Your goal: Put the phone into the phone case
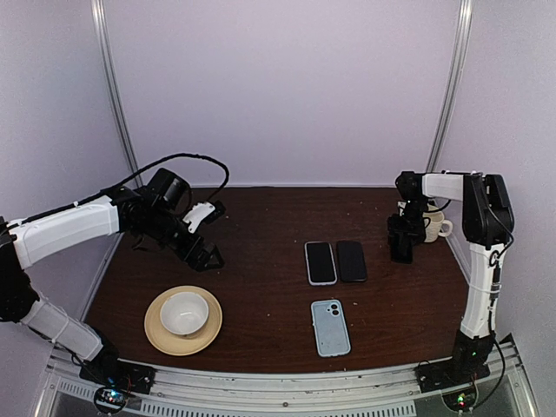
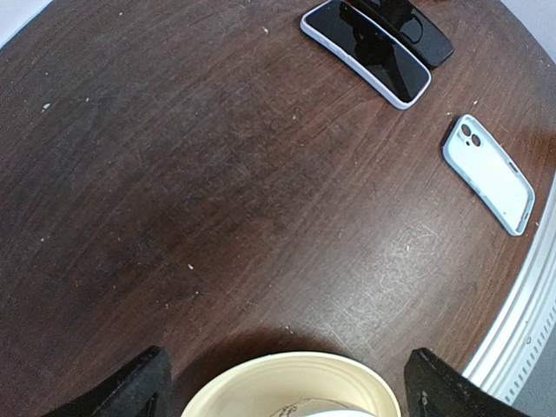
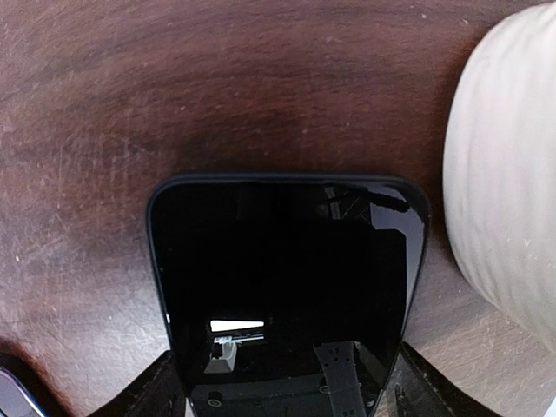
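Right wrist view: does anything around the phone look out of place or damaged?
Nothing spilled or broken. The all-black glossy slab phone sits squarely within the right pincer, close beside the white ribbed mug. The dark wooden table shows only scratches.

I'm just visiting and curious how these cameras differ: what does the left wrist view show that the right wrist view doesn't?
Left wrist only: the round cream plate, the dark-faced phone with a light-blue rim, and a pale grey-blue phone case lying open side up.
Right wrist only: the glossy all-black slab phone up close, flanked by the right end effector, beside a white ribbed mug.
Both: the scuffed dark-brown wooden table, and each arm's own dark fingers at the bottom edge.
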Available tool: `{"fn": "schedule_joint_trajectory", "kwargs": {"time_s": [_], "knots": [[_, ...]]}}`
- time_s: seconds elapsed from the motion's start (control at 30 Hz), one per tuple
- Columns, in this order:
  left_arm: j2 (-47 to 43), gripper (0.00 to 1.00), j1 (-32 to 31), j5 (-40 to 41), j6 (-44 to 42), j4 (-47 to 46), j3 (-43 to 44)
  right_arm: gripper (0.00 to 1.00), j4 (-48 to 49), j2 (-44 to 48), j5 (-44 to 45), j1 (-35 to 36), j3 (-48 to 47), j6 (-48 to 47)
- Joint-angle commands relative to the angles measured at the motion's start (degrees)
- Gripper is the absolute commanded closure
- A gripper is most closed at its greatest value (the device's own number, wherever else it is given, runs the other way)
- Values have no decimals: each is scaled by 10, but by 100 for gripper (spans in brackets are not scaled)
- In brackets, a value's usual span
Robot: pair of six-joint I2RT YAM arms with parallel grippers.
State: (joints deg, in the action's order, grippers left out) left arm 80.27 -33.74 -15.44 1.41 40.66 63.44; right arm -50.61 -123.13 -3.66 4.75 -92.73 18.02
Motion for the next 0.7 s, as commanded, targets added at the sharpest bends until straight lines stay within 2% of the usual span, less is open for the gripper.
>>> {"fn": "schedule_joint_trajectory", "kwargs": {"time_s": [0.0,0.1,0.37,0.53,0.67], "knots": [[-6,2,6,-10,-6,-4,17,32,-11,-18,-10,1,7,-13],[-6,2,5,-9,-6,-4,16,37,-15,-4,-11,1,9,-24],[-1,5,5,0,-8,-4,14,42,17,102,-11,22,63,-28],[-18,10,0,-34,-8,-33,-4,43,53,203,12,66,134,-12],[-34,12,-48,-40,-26,-63,-24,44,93,290,46,117,203,13]]}}
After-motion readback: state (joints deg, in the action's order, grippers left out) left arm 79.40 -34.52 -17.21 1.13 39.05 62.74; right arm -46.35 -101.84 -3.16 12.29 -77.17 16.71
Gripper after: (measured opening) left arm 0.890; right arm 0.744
